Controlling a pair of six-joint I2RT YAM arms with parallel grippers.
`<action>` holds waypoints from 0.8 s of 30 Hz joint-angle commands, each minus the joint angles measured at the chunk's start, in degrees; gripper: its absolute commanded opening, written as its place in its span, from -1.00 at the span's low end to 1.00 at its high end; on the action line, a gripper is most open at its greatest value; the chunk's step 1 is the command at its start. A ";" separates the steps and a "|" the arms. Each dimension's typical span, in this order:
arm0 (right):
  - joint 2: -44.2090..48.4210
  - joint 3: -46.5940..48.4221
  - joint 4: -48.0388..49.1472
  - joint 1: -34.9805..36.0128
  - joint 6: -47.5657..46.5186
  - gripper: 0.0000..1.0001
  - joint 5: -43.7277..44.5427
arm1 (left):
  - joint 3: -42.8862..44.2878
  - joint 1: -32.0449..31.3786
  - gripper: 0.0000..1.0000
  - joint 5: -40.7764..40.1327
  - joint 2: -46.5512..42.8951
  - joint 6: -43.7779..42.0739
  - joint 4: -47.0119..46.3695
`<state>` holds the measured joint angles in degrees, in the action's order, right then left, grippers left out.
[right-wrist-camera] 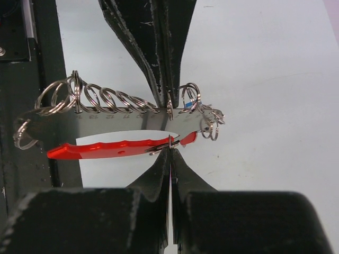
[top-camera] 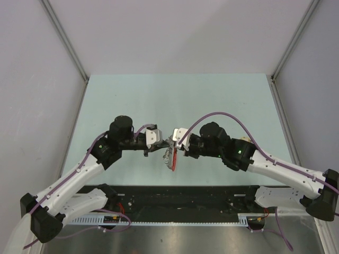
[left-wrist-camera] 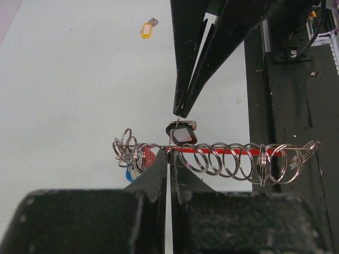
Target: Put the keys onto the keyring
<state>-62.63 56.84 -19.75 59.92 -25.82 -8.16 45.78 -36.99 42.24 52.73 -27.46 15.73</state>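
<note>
The keyring (top-camera: 170, 157) hangs between both grippers above the table's middle: a grey strap (right-wrist-camera: 106, 123) with a red curved piece (right-wrist-camera: 106, 148) and several metal rings (left-wrist-camera: 228, 161) along it. My left gripper (left-wrist-camera: 169, 152) is shut on the strap's edge, seen from the other side as the left gripper (right-wrist-camera: 165, 101). My right gripper (right-wrist-camera: 169, 151) is shut on a thin ring (right-wrist-camera: 169, 141) at the red piece. That ring carries a key with a black head (left-wrist-camera: 183, 133). A blue key head (left-wrist-camera: 129, 175) hangs at the strap's end. A yellow key (left-wrist-camera: 146, 29) lies apart on the table.
The pale green table (top-camera: 159, 100) is bounded by grey walls on both sides. A black rail with cables (top-camera: 185, 197) runs along the near edge, below the two arms.
</note>
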 commanded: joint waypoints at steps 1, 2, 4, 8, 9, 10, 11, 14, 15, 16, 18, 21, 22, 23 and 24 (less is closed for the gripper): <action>0.58 2.84 2.87 0.55 -1.68 -1.00 2.54 | 0.19 -0.36 -0.99 3.73 -0.96 -2.68 -0.43; 0.67 2.84 2.96 0.63 -1.77 -1.00 2.45 | 0.27 -0.36 -0.99 3.82 -0.96 -2.77 -0.35; 0.84 2.75 2.87 0.72 -1.86 -1.00 2.28 | 0.36 -0.36 -0.99 4.08 -0.79 -2.86 -0.26; 1.02 2.75 2.78 0.90 -2.21 -1.00 1.84 | 0.45 -0.36 -0.99 4.69 -0.52 -2.95 -0.26; 1.11 2.75 2.70 0.99 -2.21 -1.00 1.66 | 0.54 -0.36 -0.99 4.78 -0.52 -2.95 -0.17; 1.19 2.75 2.78 1.07 -2.30 -1.00 1.57 | 0.54 -0.36 -1.00 4.70 -0.44 -2.95 -0.08; 1.28 2.75 2.78 1.16 -2.30 -1.00 1.57 | 0.54 -0.36 -0.99 4.70 -0.35 -2.95 -0.08; 1.46 2.75 2.87 1.43 -2.39 -1.00 1.66 | 0.63 -0.45 -0.99 5.31 -0.26 -3.21 0.18; 1.46 2.84 2.87 1.43 -2.48 -1.00 1.66 | 0.71 -0.45 -0.99 5.22 -0.17 -3.12 0.18; 1.37 2.75 2.87 1.51 -2.48 -1.00 1.75 | 0.63 -0.45 -0.99 5.31 -0.17 -3.30 0.27; 1.55 2.75 2.87 1.69 -2.56 -1.00 1.84 | 0.72 -0.45 -0.99 5.40 0.00 -3.39 0.44; 1.81 2.75 3.05 1.78 -2.65 -1.00 1.57 | 0.89 -0.45 -0.99 5.49 0.27 -3.47 0.71; 1.90 2.75 3.14 1.78 -2.74 -1.00 1.48 | 0.89 -0.45 -0.99 5.40 0.36 -3.47 0.71; 2.07 2.84 3.14 1.87 -2.74 -1.00 1.31 | 0.89 -0.45 -0.99 5.49 0.27 -3.56 0.71; 2.16 2.75 3.14 1.95 -2.74 -1.00 1.31 | 0.89 -0.54 -0.99 5.40 0.27 -3.56 0.71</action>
<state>-62.41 56.93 -18.92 61.30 -27.90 -6.72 45.76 -37.01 44.03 53.10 -28.77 17.21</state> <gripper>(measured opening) 0.009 0.009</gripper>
